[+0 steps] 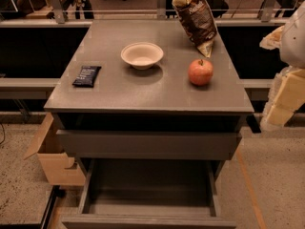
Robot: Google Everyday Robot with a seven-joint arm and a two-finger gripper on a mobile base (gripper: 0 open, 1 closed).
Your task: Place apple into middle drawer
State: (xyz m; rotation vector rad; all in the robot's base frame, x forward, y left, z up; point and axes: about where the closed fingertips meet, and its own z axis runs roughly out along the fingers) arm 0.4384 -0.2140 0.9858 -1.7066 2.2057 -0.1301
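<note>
Seemingly the jaws hang well right of the apple (200, 72); they are fully open.

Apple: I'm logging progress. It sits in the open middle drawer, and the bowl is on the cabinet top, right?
No: the camera view shows the apple on the cabinet top, near the bowl; the middle drawer is open. The gripper is at the right edge.

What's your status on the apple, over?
Gripper at right edge, clear of apple. Apple on cabinet top, right side. Middle drawer open, visible floor bare. Chip bag close behind apple.
</note>
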